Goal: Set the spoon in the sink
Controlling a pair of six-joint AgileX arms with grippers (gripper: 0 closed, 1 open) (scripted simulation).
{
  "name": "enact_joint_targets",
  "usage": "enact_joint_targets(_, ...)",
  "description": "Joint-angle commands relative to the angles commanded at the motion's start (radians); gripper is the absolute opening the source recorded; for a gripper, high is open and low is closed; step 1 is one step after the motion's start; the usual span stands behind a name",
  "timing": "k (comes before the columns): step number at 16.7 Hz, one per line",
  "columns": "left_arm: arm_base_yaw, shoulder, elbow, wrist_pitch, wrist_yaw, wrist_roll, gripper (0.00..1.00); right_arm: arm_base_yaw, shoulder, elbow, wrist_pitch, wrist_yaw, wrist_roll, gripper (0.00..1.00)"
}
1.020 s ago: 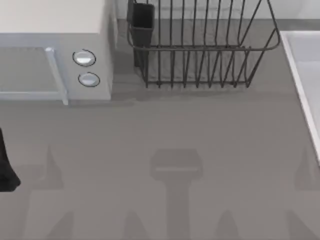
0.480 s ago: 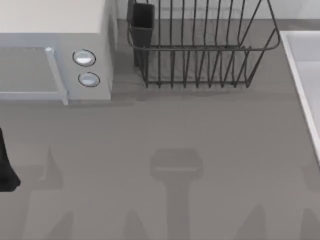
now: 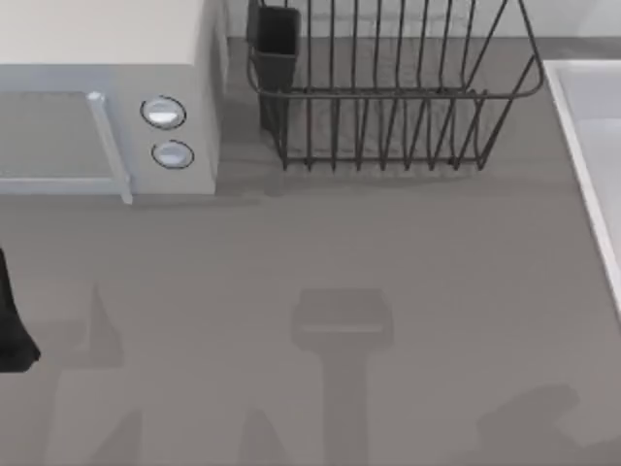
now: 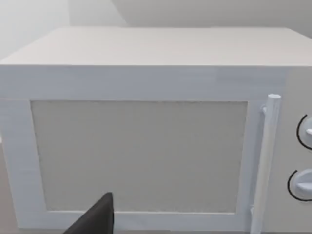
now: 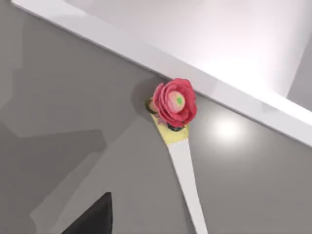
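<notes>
While the left arm (image 3: pixel 12 325) sits parked at the table's left edge, below the white microwave (image 3: pixel 107 97), I cannot tell how its gripper stands. Right of the microwave is the dark wire dish rack (image 3: pixel 388 97) with a dark cup (image 3: pixel 277 39) at its left end. Further right lies the sink (image 3: pixel 592 146). The spoon (image 5: pixel 180 156), topped by a red rose (image 5: pixel 174 102), lies on the table (image 3: pixel 310 252) against the sink's rim (image 5: pixel 146 51); the right gripper's state cannot be told

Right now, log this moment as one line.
spoon: on counter beside sink rim, not held | right fingers: hovering nearby | left arm: parked facing microwave
</notes>
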Motion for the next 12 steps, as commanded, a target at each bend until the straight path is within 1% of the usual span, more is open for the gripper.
enact_joint_targets(3,0.000,0.000,0.000,0.000,0.000,0.000,1.00,-0.068,0.215,0.141,-0.152,0.000,-0.161,1.00)
enact_joint_targets(6,0.000,0.000,0.000,0.000,0.000,0.000,1.00,-0.119,0.367,0.251,-0.262,0.001,-0.283,1.00)
enact_joint_targets(9,0.000,0.000,0.000,0.000,0.000,0.000,1.00,-0.145,0.449,0.311,-0.317,0.001,-0.347,1.00)
enact_joint_targets(12,0.000,0.000,0.000,0.000,0.000,0.000,1.00,-0.147,0.456,0.316,-0.321,0.001,-0.352,1.00)
